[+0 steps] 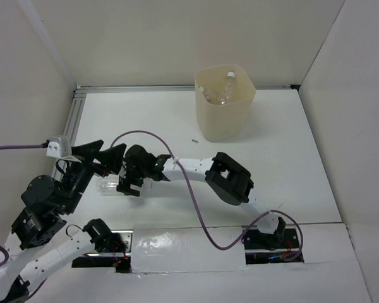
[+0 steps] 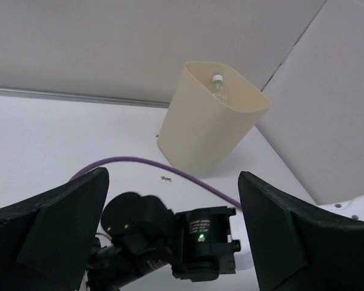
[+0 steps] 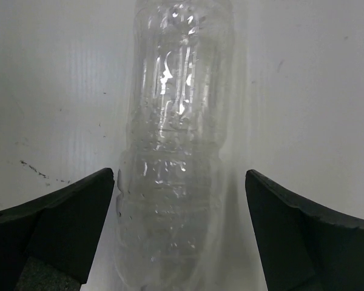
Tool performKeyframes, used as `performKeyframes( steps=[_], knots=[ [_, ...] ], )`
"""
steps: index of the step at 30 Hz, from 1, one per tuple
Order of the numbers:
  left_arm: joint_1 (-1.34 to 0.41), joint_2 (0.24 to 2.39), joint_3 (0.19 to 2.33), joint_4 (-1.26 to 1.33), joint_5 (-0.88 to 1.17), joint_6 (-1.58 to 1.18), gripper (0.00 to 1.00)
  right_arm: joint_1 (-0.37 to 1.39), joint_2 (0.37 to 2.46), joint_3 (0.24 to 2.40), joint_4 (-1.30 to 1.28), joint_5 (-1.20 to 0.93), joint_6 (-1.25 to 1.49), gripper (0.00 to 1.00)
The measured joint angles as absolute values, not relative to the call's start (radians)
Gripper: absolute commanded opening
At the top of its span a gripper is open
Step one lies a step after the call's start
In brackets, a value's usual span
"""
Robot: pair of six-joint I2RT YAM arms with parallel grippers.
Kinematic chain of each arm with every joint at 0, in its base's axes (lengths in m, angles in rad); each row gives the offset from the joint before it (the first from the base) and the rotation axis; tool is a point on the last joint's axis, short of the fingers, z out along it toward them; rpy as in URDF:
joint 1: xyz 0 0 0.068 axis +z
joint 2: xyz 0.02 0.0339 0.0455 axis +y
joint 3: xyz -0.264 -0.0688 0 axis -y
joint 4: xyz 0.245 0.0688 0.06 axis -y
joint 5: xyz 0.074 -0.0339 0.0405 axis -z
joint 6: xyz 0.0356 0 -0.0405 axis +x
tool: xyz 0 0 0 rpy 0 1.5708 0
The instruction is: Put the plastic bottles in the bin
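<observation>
The cream bin (image 1: 225, 104) stands at the back of the table with clear, white-capped bottles (image 1: 226, 88) inside. It also shows in the left wrist view (image 2: 209, 121), with one bottle (image 2: 218, 86) sticking up in it. One clear bottle (image 1: 107, 185) lies on its side at the left. My right gripper (image 1: 129, 185) is open just above it. In the right wrist view the bottle (image 3: 170, 151) lies between the open right gripper (image 3: 179, 230) jaws, nearer the left finger. My left gripper (image 1: 103, 154) is open and empty just behind it, and in its own view this gripper (image 2: 173, 182) faces the right wrist.
A purple cable (image 1: 192, 189) loops from the right arm across the table to its base (image 1: 271, 240). White walls close in the left, back and right sides. A metal rail (image 1: 132, 89) runs along the back edge. A white camera sits on my left wrist.
</observation>
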State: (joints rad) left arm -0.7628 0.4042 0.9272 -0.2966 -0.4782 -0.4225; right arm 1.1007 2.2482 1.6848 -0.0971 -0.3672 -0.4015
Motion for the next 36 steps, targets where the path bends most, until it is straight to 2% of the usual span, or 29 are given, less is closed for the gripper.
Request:
performKeyframes(
  steps=[1, 3, 4, 5, 7, 9, 14, 24, 26, 32, 36],
  knots=[
    [-0.763, 0.401, 0.927, -0.303, -0.475, -0.423, 1.00, 1.109, 2.267, 1.691, -0.097, -0.363, -0.405, 0.90],
    [-0.763, 0.392, 0.927, -0.311, -0.469, -0.424, 1.00, 1.129, 2.300, 1.692, -0.105, -0.360, -0.426, 0.72],
    [-0.763, 0.388, 0.927, -0.313, -0.466, -0.425, 1.00, 1.135, 2.308, 1.691, -0.105, -0.379, -0.428, 0.61],
    [-0.763, 0.385, 0.927, -0.315, -0.464, -0.426, 1.00, 1.137, 2.308, 1.691, -0.105, -0.379, -0.439, 0.44],
    [-0.763, 0.377, 0.927, -0.315, -0.454, -0.425, 1.00, 1.142, 2.301, 1.689, -0.113, -0.392, -0.456, 0.33],
    [-0.763, 0.366, 0.927, -0.311, -0.431, -0.422, 1.00, 1.131, 2.290, 1.685, -0.132, -0.410, -0.468, 0.27],
    [-0.763, 0.315, 0.927, -0.232, -0.331, -0.399, 1.00, 1.011, 2.197, 1.717, -0.228, -0.467, -0.471, 0.25],
    [-0.763, 0.331, 0.856, -0.100, -0.128, -0.397, 1.00, 0.597, 1.905, 2.028, -0.209, -0.477, -0.371, 0.25],
    [-0.763, 0.345, 0.831, -0.093, -0.115, -0.398, 1.00, 0.533, 1.856, 2.052, -0.188, -0.474, -0.342, 0.27],
    [-0.763, 0.449, 0.731, -0.102, -0.109, -0.402, 1.00, 0.309, 1.820, 2.037, -0.185, -0.526, -0.265, 0.46],
    [-0.763, 0.519, 0.684, -0.115, -0.153, -0.422, 1.00, 0.162, 1.854, 1.997, -0.250, -0.594, -0.252, 0.51]
  ],
)
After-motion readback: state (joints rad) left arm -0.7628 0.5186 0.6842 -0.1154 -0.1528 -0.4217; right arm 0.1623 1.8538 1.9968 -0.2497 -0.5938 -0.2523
